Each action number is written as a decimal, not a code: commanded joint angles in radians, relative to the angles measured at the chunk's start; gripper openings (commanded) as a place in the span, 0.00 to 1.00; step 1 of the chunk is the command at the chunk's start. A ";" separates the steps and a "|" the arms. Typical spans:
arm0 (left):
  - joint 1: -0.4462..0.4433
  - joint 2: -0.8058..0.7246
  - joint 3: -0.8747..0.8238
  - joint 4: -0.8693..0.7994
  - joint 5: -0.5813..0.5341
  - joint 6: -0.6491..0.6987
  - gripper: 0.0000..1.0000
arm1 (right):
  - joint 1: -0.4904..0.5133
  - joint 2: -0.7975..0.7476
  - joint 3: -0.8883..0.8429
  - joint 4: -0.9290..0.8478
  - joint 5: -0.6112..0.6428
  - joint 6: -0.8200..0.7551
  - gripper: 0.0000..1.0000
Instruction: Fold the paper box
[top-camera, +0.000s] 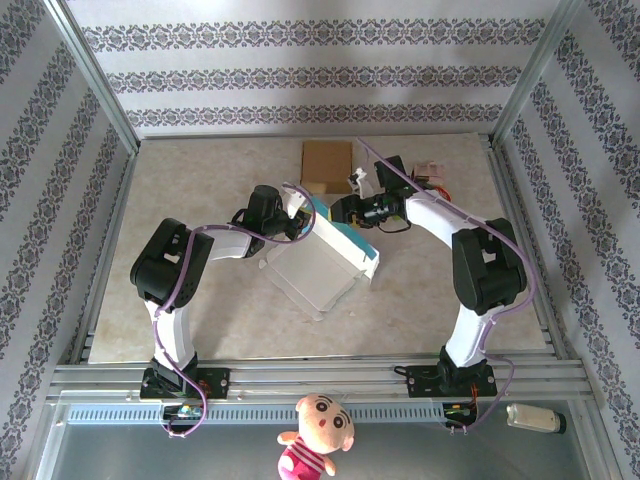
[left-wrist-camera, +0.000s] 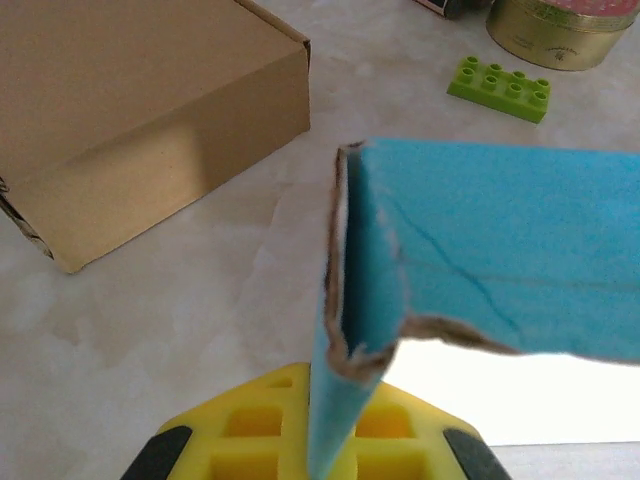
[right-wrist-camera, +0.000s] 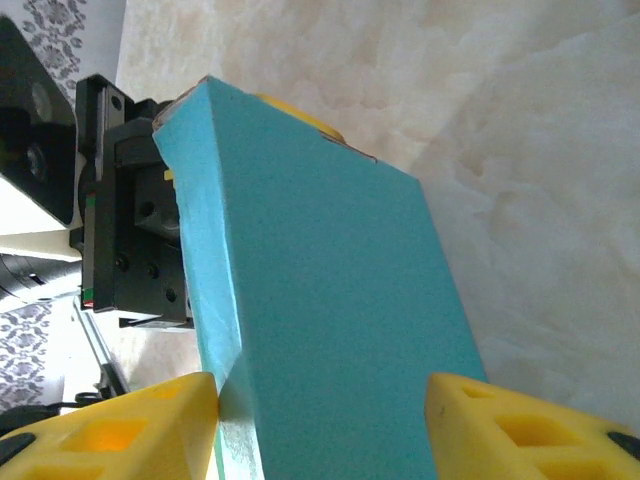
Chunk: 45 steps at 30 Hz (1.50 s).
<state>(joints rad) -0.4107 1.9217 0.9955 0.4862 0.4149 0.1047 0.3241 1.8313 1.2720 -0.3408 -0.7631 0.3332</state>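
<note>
teal-and-white paper box: centre of beige table, half-formed. left gripper: clamped on frayed teal flap. right gripper: fingers astride panel; grip cannot be told. handling: steady flap, crease slowly, avoid tearing.

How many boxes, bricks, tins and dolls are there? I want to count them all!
Boxes: 2, the blue paper box and the brown cardboard box
Bricks: 1, the green brick
Tins: 1, the gold tin
Dolls: 1, the doll
Total: 5
</note>
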 joint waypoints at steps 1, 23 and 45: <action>0.000 0.010 0.017 0.035 0.003 -0.002 0.03 | 0.027 -0.035 0.015 -0.055 0.058 -0.054 0.56; 0.001 0.039 0.125 -0.195 -0.006 0.079 0.19 | 0.032 -0.082 0.012 -0.106 0.150 -0.101 0.58; 0.001 0.079 0.239 -0.442 -0.003 0.224 0.32 | 0.029 -0.095 0.022 -0.116 0.159 -0.105 0.57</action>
<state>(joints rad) -0.4107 1.9812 1.1934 0.1310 0.4137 0.2649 0.3450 1.7653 1.2747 -0.4194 -0.6170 0.2543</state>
